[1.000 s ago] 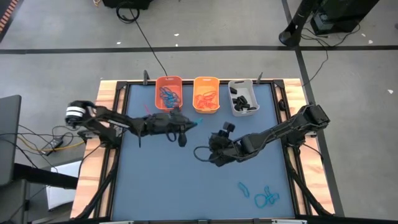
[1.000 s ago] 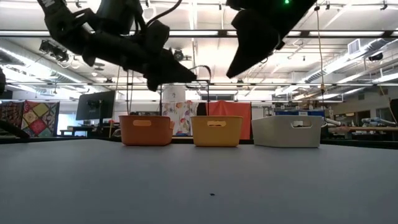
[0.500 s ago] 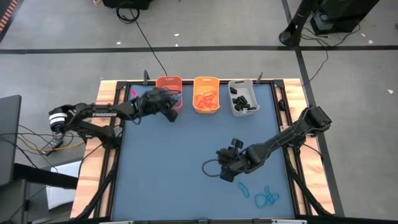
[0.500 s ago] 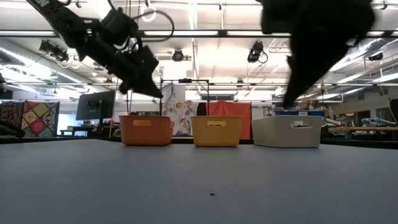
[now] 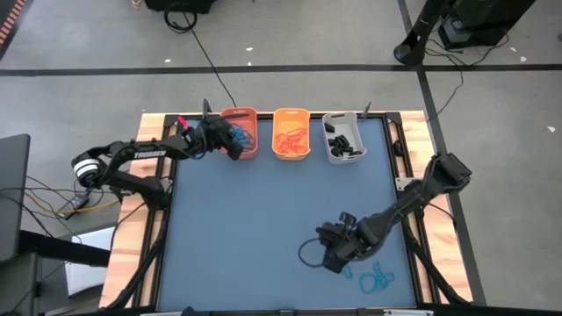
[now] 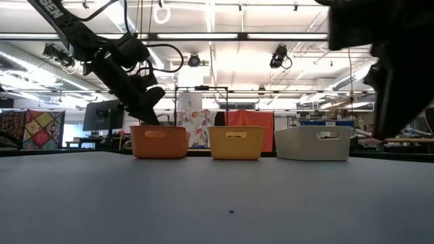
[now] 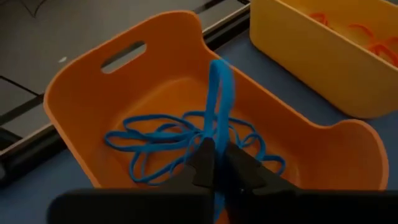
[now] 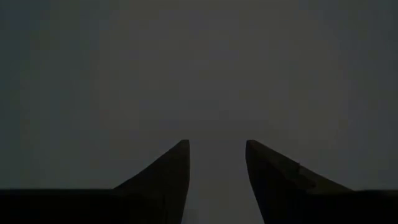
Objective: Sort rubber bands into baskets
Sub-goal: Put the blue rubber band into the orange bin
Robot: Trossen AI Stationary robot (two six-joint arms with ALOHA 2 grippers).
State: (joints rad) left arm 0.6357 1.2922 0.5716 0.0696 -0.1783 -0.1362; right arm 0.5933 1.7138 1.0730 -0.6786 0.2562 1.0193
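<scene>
Three baskets stand in a row at the table's far edge: orange (image 5: 246,114), yellow-orange (image 5: 291,112) and grey-white (image 5: 341,158). Blue rubber bands (image 7: 168,140) lie in the orange one. My left gripper (image 5: 230,142) hangs over that basket's near left side, shut on one blue rubber band (image 7: 219,93). My right gripper (image 5: 336,261) stands open low over the table near its front right, just left of a few loose blue bands (image 5: 376,279). Only bare table shows between its fingers (image 8: 168,171). My left gripper pinches the blue rubber band between its two fingertips (image 7: 205,163). A narrow loop of the band (image 7: 217,81) sticks out past the tips, over the inside of the orange basket. The fingers slant down toward the basket from the table's left, and the band is clear of the basket floor.
Orange bands (image 5: 290,139) fill the yellow-orange basket and black ones (image 5: 342,140) the grey-white one. The blue mat (image 5: 255,219) between the arms is bare. In the low view the baskets (image 6: 236,143) stand side by side, and my right arm is a dark mass (image 6: 393,81) at the right.
My left gripper has swung from just in front of the baskets toward the table's far left, and now hangs over the orange basket with the blue band in its fingers. My right gripper has gone toward the near right corner and down, toward the loose blue bands.
</scene>
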